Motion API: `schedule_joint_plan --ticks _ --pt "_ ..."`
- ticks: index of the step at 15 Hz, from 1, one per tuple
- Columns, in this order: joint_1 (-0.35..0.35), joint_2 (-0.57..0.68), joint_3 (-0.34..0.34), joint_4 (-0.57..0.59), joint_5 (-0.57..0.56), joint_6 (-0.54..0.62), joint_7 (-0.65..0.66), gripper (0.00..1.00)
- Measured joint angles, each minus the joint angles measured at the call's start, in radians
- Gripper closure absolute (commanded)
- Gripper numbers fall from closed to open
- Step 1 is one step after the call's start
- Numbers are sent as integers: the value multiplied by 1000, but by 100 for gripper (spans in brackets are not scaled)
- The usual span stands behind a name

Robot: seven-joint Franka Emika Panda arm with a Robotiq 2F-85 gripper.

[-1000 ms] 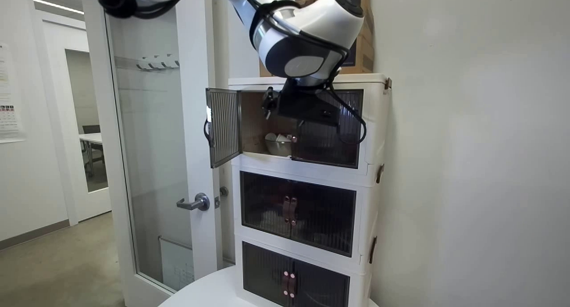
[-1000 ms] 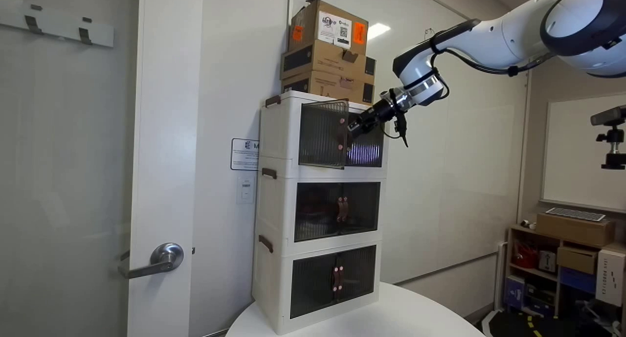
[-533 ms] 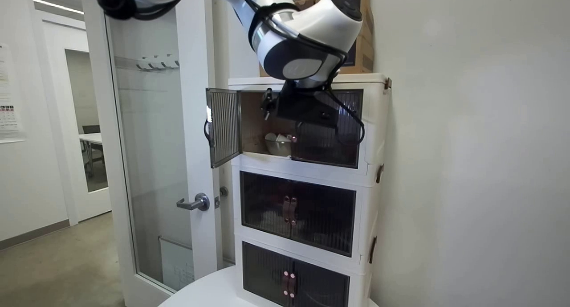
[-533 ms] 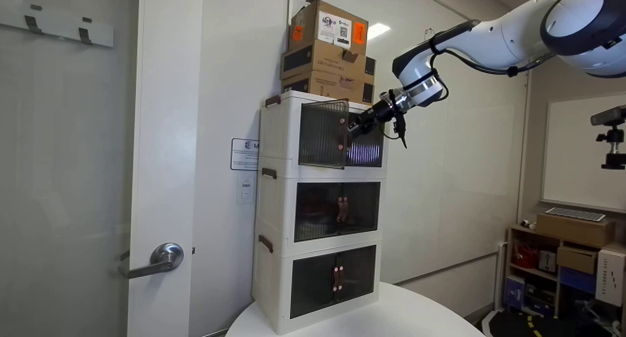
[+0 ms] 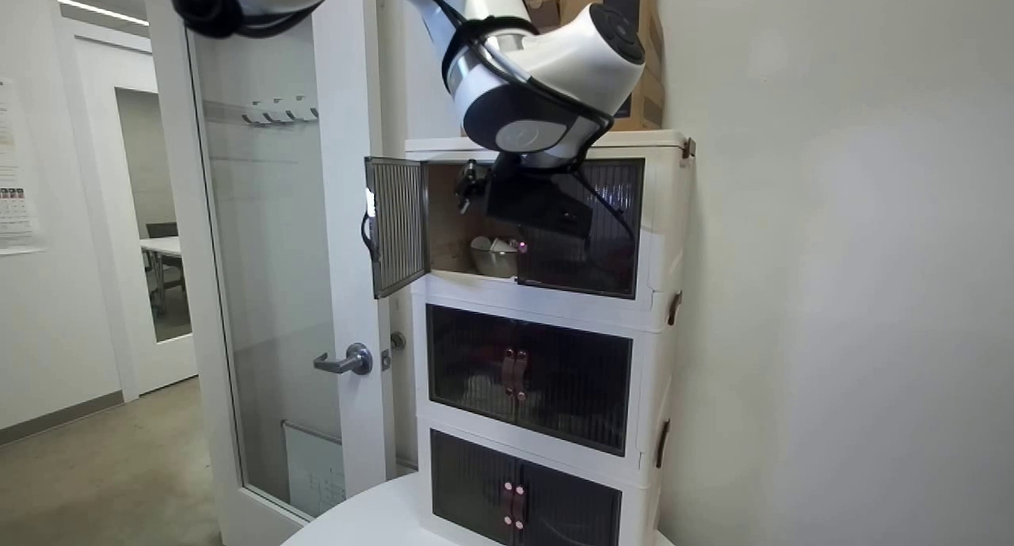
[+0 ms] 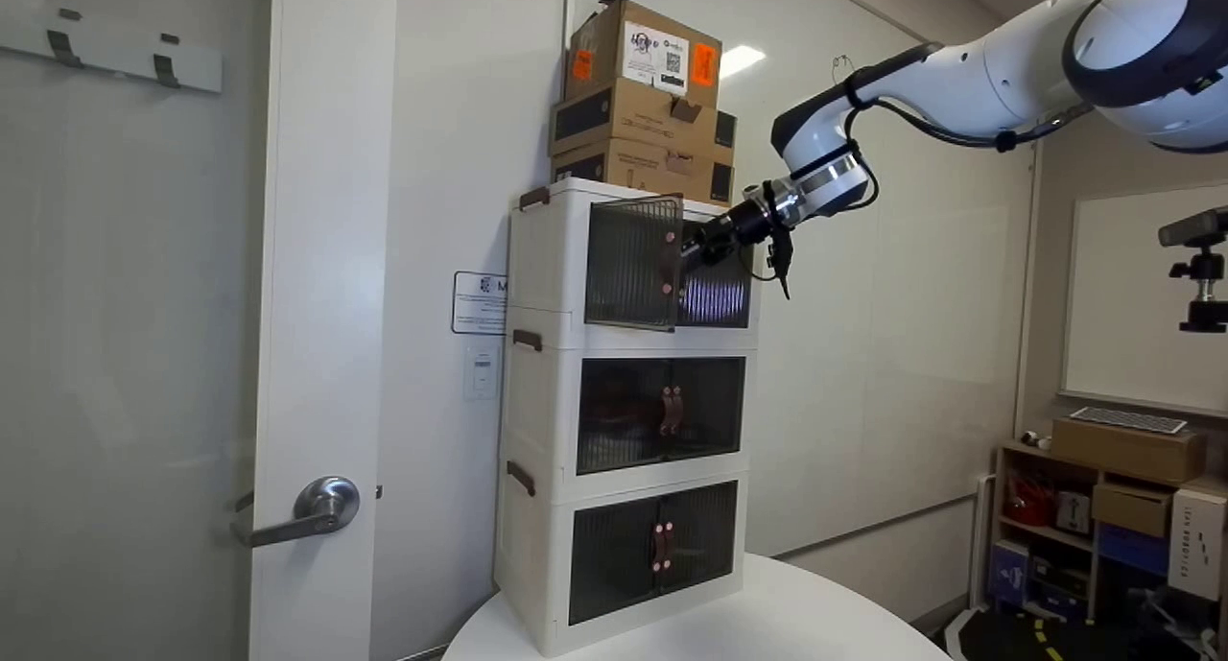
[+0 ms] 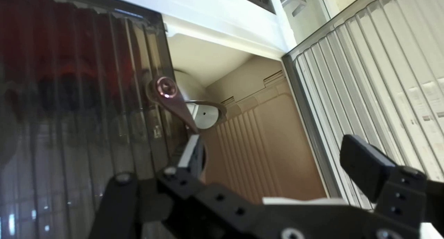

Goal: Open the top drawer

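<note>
1. White-framed top drawer with smoky ribbed panels: uppermost of a stack of three compartments, under brown cartons. Opened leaf stands swung out; closed leaf sits flush. Bowl visible inside.
2. Gripper at the compartment's mouth, jaws spread wide, nothing held. In the wrist view one fingertip overlaps the closed leaf's strap handle; contact cannot be told.
3. Handling (judged): leaf likely light, thin rigid plastic, slick-faced; may crack or strain its hinge if forced. Strap looks soft, leather-like, riveted. Best hold: mid-strap, then draw outward along the hinge arc. Pinching the smooth panel would probably slip.
4. Progress (judged): one leaf done; the second remains, if both are wanted.
5. Writing: white label with QR code on the topmost carton, print too small to read; orange stickers, illegible. Wall sign: small emblem and "M", then hidden by the stack. White box, in an exterior view: seemingly "LEAN ROBOTICS", lettering vertical.
</note>
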Motion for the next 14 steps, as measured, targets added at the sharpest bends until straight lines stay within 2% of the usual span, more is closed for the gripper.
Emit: schedule_joint_plan --ticks 7,10,14 --pt "31 -52 -47 -68 18 29 -4 0" --pt "65 -90 -73 -130 18 66 68 0" --pt "147 -130 -90 -230 10 121 188 0"
